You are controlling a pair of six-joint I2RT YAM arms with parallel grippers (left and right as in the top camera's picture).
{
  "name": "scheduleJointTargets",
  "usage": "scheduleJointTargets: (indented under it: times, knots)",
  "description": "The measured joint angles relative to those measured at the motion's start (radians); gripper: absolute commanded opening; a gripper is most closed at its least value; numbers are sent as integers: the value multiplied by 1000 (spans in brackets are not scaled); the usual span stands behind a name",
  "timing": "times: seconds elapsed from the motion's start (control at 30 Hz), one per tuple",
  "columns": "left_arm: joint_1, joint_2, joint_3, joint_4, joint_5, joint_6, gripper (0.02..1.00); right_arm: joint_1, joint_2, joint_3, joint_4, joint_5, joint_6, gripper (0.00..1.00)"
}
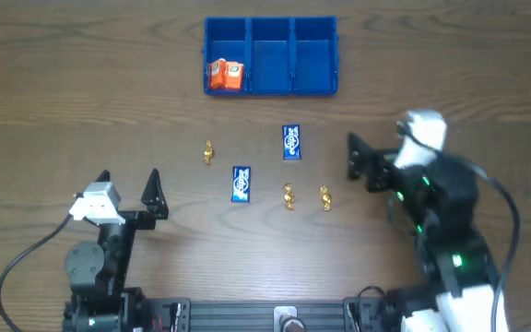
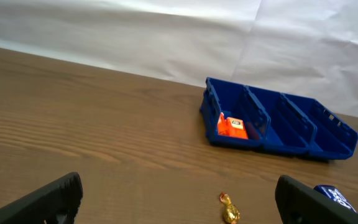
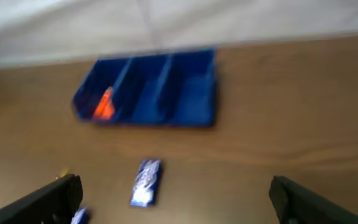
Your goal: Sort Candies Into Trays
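Count on inspection: one blue three-compartment tray (image 1: pixel 270 89); two orange candies (image 1: pixel 217 77) (image 1: pixel 234 76) (both in its left compartment); two blue-wrapped candies (image 1: pixel 291 142) (image 1: pixel 241 183); three gold-wrapped candies (image 1: pixel 208 152) (image 1: pixel 289 196) (image 1: pixel 324 196)

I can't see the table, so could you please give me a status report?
Left hand, right hand open, empty. Orange candies in tray; blue candies, gold candies loose on table. Nothing in the way.

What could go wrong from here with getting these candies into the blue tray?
Two gold candies lie close together near the open right gripper, so one grab might nudge or catch both. The blue candies lie flat, so a grip may slip off them. The tray has narrow compartments; a drop could land with the orange candies by mistake.
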Motion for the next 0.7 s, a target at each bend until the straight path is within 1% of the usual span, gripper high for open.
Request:
scheduleJointTargets:
  times: [0.07, 0.17, 0.23, 0.27, 0.37, 0.43, 0.5, 0.57, 0.7]
  knots:
    - [0, 0, 0, 0, 0, 0, 998, 103, 129, 91, -50, 15, 26, 996]
    - [0, 0, 0, 0, 0, 0, 998, 274, 336, 229, -130, 64, 83, 998]
    - [0, 0, 0, -1, 0, 0, 998, 383, 497, 329, -189, 87, 136, 998]
    - [0, 0, 0, -1, 0, 0, 998, 431, 578, 396, -276, 110, 173, 998]
    - [0, 0, 0, -1, 0, 0, 998, 562, 827, 563, -396, 168, 288, 998]
    - [0, 0, 0, -1, 0, 0, 998, 618, 944, 637, -442, 201, 357, 998]
    - [0, 0, 0, -1, 0, 0, 998, 676, 1071, 703, -471, 228, 460, 998]
    - [0, 0, 0, -1, 0, 0, 998, 694, 1110, 716, -506, 248, 536, 998]
    - [0, 0, 0, -1, 0, 0, 998, 713, 1195, 724, -509, 267, 648, 998]
